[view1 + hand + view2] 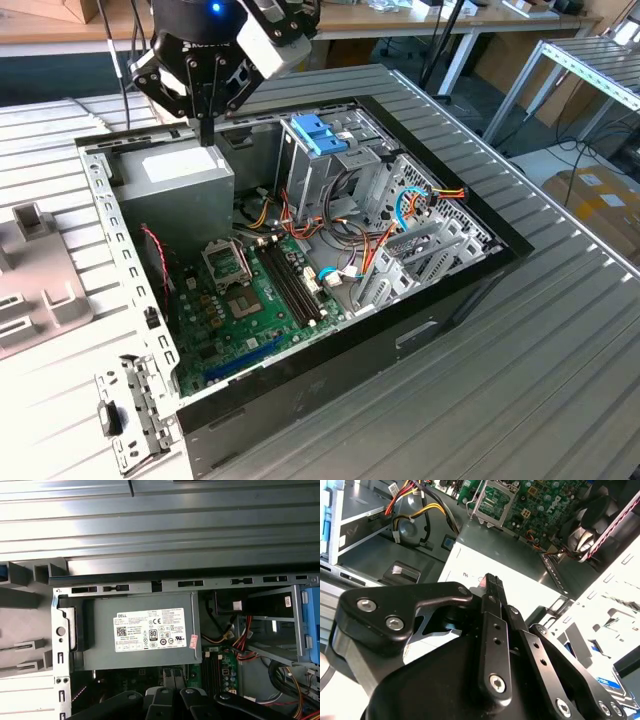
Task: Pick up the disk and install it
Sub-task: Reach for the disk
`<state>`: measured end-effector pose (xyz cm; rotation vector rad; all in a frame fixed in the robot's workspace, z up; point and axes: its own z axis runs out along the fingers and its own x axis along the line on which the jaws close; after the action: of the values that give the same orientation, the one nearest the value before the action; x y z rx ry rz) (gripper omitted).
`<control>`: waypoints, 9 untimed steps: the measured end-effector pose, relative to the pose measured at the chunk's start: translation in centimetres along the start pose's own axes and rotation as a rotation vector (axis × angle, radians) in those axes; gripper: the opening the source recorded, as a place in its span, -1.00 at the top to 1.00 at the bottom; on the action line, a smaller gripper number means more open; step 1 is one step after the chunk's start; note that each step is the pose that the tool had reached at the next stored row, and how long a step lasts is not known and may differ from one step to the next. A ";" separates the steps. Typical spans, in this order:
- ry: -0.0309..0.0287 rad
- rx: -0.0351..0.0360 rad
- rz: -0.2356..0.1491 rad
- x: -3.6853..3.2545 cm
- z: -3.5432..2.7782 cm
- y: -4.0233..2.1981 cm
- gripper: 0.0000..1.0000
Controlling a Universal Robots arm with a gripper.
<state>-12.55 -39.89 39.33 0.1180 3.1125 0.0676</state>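
Gripper (207, 135): held just above the power supply (185, 180).
Fingers (493, 587): pressed together.
Label (150, 630): white printed sticker, fixed on the power supply's face.

A ribbed grey metal table (560, 380) is recorded in the exterior view, with bright glare on its slats. A long workbench (400, 20) on white legs is set behind it. At the exterior view's right, a metal-frame rack (590, 60) and cardboard boxes (600, 200) are noted on a pale floor (525, 155).
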 end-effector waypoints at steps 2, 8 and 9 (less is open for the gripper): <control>0.0000 0.0000 0.000 0.03 0.00 0.00 0.79; 0.0000 0.0000 0.000 0.10 0.00 -0.01 0.79; 0.0000 0.0000 0.000 0.12 0.00 -0.01 0.79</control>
<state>-12.67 -39.89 39.33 0.1180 3.1125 0.0677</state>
